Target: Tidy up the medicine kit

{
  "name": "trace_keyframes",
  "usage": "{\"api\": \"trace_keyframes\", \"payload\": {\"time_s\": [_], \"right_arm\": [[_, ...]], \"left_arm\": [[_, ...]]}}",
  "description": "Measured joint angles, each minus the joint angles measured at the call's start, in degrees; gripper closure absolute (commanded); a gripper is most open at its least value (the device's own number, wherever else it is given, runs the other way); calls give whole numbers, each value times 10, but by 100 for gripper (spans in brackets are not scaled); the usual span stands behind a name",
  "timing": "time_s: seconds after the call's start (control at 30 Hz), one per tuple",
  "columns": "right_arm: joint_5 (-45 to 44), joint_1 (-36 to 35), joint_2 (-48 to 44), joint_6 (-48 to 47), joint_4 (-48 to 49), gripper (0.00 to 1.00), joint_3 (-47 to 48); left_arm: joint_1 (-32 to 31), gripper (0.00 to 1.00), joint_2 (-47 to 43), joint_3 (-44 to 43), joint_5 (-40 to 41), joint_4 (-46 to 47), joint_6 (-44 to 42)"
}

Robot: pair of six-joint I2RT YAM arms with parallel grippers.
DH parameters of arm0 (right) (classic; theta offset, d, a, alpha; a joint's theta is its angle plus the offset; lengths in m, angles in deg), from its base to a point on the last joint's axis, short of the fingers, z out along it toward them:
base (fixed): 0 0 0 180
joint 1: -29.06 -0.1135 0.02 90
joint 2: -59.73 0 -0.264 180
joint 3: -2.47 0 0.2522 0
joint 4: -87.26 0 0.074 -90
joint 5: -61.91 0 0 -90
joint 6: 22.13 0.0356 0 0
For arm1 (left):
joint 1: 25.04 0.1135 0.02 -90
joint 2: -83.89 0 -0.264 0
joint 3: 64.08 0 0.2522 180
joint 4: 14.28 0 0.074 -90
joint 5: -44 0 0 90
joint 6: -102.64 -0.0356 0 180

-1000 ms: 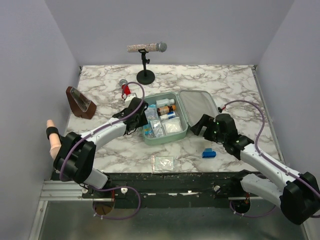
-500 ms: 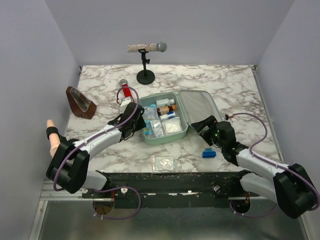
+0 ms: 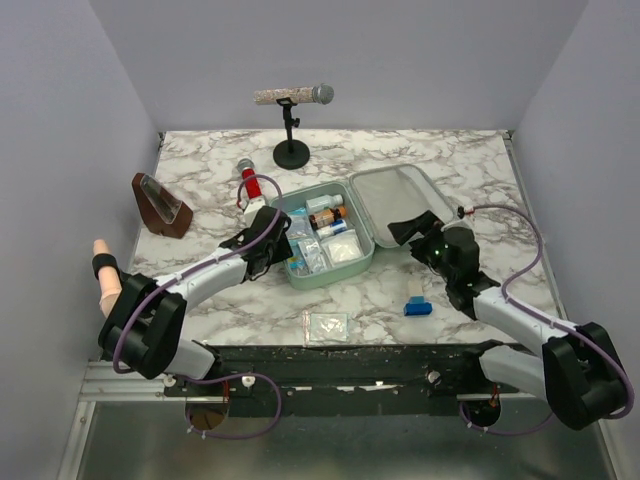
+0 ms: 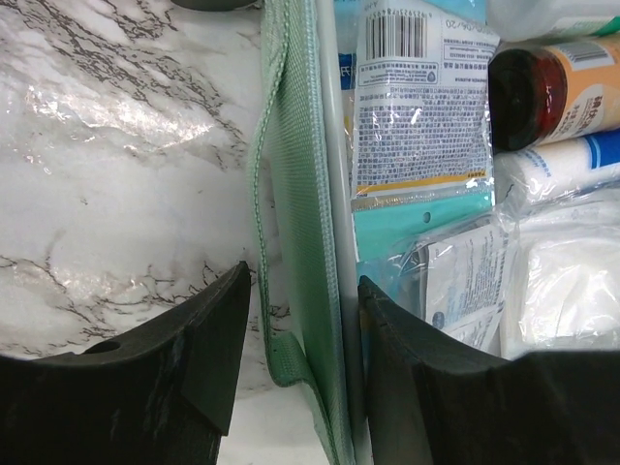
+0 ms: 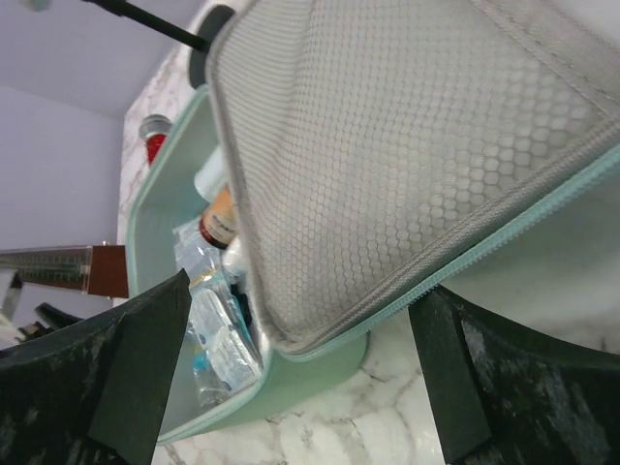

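Marble table [image 3: 470, 170] ran under both claws. Medicine kit [image 3: 332, 276] lay open mid-table between them, its base at the left claw and its raised lid [image 3: 390, 200] at the right claw. Left claw [image 3: 272, 235] stood astride the kit's near-left wall [image 4: 300, 194], with one finger [image 4: 194, 358] outside on the marble side and the other [image 4: 426, 387] inside among the contents. Right claw [image 3: 415, 228] stood spread wide at the lid's outer edge; in its wrist view the mesh lining [image 5: 407, 145] filled the gap between its fingers [image 5: 145, 368], the lid tilted up off the table, and we saw no firm contact. Microphone on a stand [image 3: 292, 96] stood well beyond the left claw at the table's far side. Brown wedge [image 3: 160, 205] sat well out to that claw's left. Just past its inner finger we noted printed sachets [image 4: 417, 97], white gauze packs [image 4: 572, 281] and an amber bottle [image 4: 542, 87]. Clear packet [image 3: 326, 325] lay nearer the bases, between the claws. Small blue box [image 3: 418, 307] lay base-side of the right claw. Red-capped vial [image 3: 250, 178] stood just beyond the left claw.
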Motion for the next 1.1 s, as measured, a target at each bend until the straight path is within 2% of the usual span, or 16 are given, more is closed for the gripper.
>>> {"api": "trace_keyframes", "payload": {"time_s": [0.27, 0.6, 0.7, 0.83, 0.97, 1.1], "right_arm": [[38, 1, -33, -124, 52, 0, 43], [150, 2, -4, -240, 33, 0, 187], [169, 3, 13, -254, 18, 6, 216], [190, 4, 57, -261, -19, 28, 263], [212, 7, 82, -256, -48, 30, 279], [214, 7, 80, -254, -71, 26, 279]], "left_arm": [[0, 43, 15, 0, -1, 3, -1], [-4, 42, 26, -2, -6, 6, -6], [-7, 42, 26, -2, -5, 5, -9], [-8, 41, 26, -2, -5, 5, -11], [-9, 39, 9, -2, -9, -7, -11], [-21, 32, -62, 14, -16, -14, -9]]}}
